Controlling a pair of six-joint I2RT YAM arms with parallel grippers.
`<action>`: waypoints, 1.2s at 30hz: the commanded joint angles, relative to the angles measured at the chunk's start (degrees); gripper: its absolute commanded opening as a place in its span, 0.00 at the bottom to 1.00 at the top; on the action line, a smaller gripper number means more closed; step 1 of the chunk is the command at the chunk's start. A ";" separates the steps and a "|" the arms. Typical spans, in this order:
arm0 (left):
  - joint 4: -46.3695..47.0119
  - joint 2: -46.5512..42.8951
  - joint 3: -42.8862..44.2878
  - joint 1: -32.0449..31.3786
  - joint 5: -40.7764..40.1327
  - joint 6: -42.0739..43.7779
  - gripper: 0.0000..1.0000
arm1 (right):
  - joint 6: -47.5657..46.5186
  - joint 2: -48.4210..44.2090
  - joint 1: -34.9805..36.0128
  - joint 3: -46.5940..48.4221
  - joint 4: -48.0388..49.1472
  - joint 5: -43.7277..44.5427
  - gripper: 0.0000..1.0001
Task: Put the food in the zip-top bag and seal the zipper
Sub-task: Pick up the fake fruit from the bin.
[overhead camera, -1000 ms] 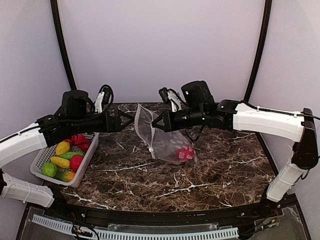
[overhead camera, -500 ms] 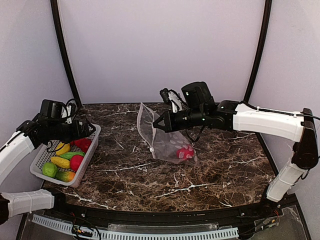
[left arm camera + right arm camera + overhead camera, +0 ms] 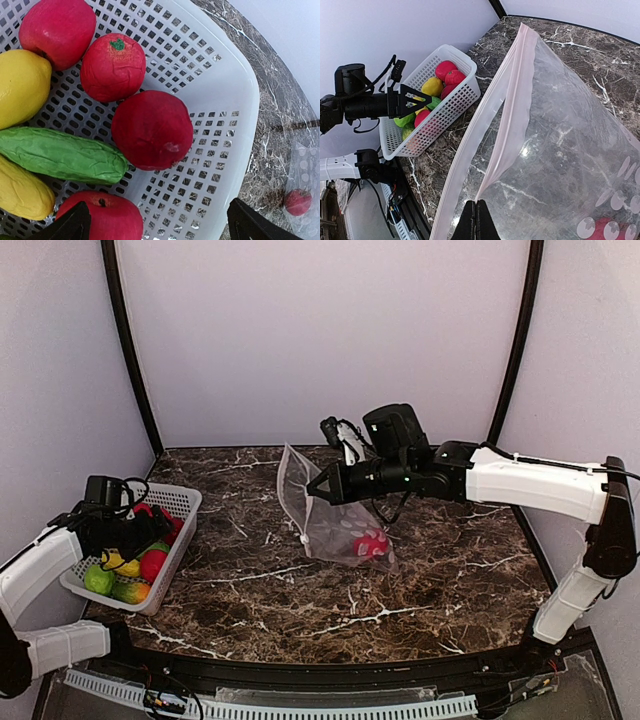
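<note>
The clear dotted zip-top bag [image 3: 335, 520] stands open on the marble, one red food piece [image 3: 372, 545] inside it. My right gripper [image 3: 312, 490] is shut on the bag's upper lip; in the right wrist view its closed tips [image 3: 476, 220] pinch the pale pink zipper strip [image 3: 512, 100]. My left gripper [image 3: 145, 525] hovers open over the white basket [image 3: 182, 502], nothing between its fingers [image 3: 160, 227]. Below it lie a round red fruit [image 3: 151, 130], a red tomato [image 3: 112, 67], a green cucumber [image 3: 60, 155], a lemon [image 3: 20, 87] and a red apple [image 3: 105, 217].
The basket [image 3: 235, 100] sits at the table's left edge, near the left wall. Bare marble [image 3: 250, 570] lies between basket and bag. Two black uprights [image 3: 125, 330] flank the back wall. The right arm [image 3: 520, 480] spans the right half above the table.
My left arm has drawn back from the bag's mouth, leftward and down to the basket, its gripper still open. The right gripper and the bag have stayed put.
</note>
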 commanded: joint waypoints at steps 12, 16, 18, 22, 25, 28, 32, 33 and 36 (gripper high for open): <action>13.24 15.75 3.77 4.37 1.81 2.79 0.87 | -1.18 -0.05 -0.58 0.89 -1.26 1.00 0.00; 15.58 18.97 4.86 4.44 3.44 2.96 0.87 | -1.07 0.18 -0.58 0.89 -1.33 0.83 0.00; 16.45 20.42 5.06 4.46 4.01 3.10 0.87 | -0.91 0.38 -0.58 0.98 -1.40 0.63 0.00; 18.18 23.11 5.09 4.47 5.68 3.29 0.88 | -1.12 0.38 -0.58 1.33 -1.74 0.18 0.00; 18.00 24.67 5.28 4.44 5.55 3.66 0.88 | -1.33 0.32 -0.58 1.41 -2.15 0.38 0.00; 16.55 25.06 5.10 4.47 2.18 4.38 0.86 | -1.25 0.09 -0.58 1.38 -2.21 0.60 0.00; 16.77 25.09 4.47 4.48 0.93 5.73 0.83 | -1.15 0.03 -0.59 1.25 -2.20 0.82 0.00; 16.97 25.66 4.47 4.44 1.91 6.11 0.82 | -1.13 0.08 -0.63 1.24 -2.21 0.77 0.00; 17.20 27.13 4.60 4.46 3.30 6.46 0.78 | -1.15 0.21 -0.58 1.41 -2.36 0.74 0.00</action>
